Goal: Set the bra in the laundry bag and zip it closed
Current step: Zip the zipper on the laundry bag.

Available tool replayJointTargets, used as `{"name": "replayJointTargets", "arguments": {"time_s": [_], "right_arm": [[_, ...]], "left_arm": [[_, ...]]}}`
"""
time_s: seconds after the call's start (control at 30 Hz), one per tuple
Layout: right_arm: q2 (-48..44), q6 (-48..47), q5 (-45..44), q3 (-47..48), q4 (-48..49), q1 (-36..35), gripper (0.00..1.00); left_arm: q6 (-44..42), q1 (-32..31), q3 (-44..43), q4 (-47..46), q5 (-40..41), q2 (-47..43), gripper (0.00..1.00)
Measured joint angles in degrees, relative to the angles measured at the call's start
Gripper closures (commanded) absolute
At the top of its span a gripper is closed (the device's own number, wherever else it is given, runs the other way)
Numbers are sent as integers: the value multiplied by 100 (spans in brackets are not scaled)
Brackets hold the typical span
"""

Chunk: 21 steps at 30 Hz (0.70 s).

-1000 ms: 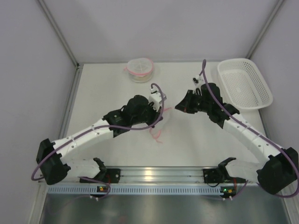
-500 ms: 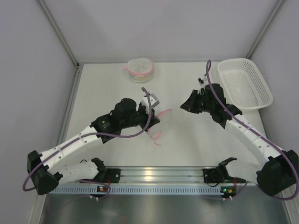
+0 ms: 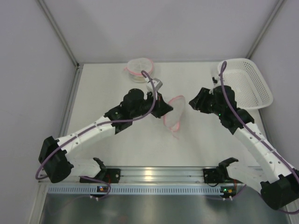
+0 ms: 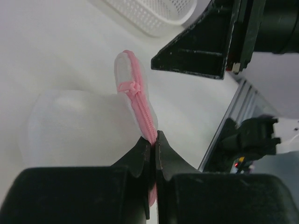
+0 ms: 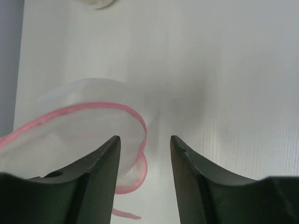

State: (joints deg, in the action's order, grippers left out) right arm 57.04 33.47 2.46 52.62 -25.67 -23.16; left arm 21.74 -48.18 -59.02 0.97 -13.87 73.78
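One laundry bag (image 3: 174, 116), pinched in left end effector (image 4: 155, 138), right end effector (image 5: 145, 138) apart

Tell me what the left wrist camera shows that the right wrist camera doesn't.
Only the left wrist view shows the left gripper shut on the laundry bag at its pink zipper, the zipper pull, and the white basket. Only the right wrist view shows the bag's pink rim curving in a wide loop and a pale round object at the top edge. Both show the bag, the white table and the right gripper, which is open.
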Motion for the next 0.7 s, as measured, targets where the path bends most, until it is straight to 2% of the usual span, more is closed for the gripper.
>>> {"name": "replayJointTargets", "arguments": {"time_s": [0.03, 0.13, 0.17, 0.2, 0.27, 0.4, 0.7], "right_arm": [[-52, -31, -59, 4, -44, 28, 47], [-122, -74, -157, 4, -142, 90, 41], [-116, -94, -153, 2, -168, 94, 38], [-114, -98, -140, -4, -188, 96, 36], [-111, -111, -92, -15, -203, 96, 30], [-111, -151, 120, -92, -170, 105, 27], [72, -356, 1191, -426, 380, 114, 27]], "left_arm": [[284, 46, 96, -289, -2, -31, 97], [1130, 243, 756, -1165, -44, -188, 69], [1294, 315, 975, -1311, -50, -208, 46], [1434, 382, 1207, -1432, -74, -208, 37], [1617, 490, 1574, -1451, -122, -203, 29], [1598, 501, 1893, -1084, -175, -210, 20], [748, 485, 1657, -195, -48, -699, 18]]}}
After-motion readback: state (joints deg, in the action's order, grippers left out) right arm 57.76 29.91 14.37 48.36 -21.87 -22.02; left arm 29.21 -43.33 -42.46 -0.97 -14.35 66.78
